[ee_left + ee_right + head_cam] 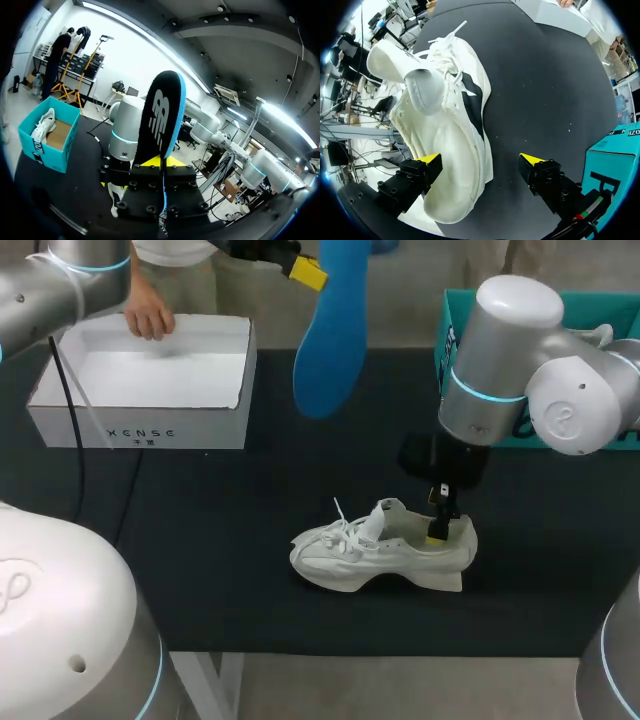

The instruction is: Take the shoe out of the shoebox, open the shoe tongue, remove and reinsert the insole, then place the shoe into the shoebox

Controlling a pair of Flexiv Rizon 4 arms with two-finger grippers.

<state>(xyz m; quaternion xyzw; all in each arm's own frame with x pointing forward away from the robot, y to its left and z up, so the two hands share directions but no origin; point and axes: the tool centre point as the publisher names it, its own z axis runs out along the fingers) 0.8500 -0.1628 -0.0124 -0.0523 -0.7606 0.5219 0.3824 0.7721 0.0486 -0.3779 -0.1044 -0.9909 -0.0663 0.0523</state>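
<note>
The left gripper (162, 161) pinches the blue insole (330, 330) above the dark surface (200, 530), while the right gripper (481, 160) hangs spread wide over the white shoe's (380, 555) heel.

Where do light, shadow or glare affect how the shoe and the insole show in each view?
Head view: the white shoe stands bright against the dark table, its shadow hardly visible. Left wrist view: backlight behind the insole leaves its dark face dim. Right wrist view: the shoe's inside is evenly lit, its tongue shaded grey.
</note>
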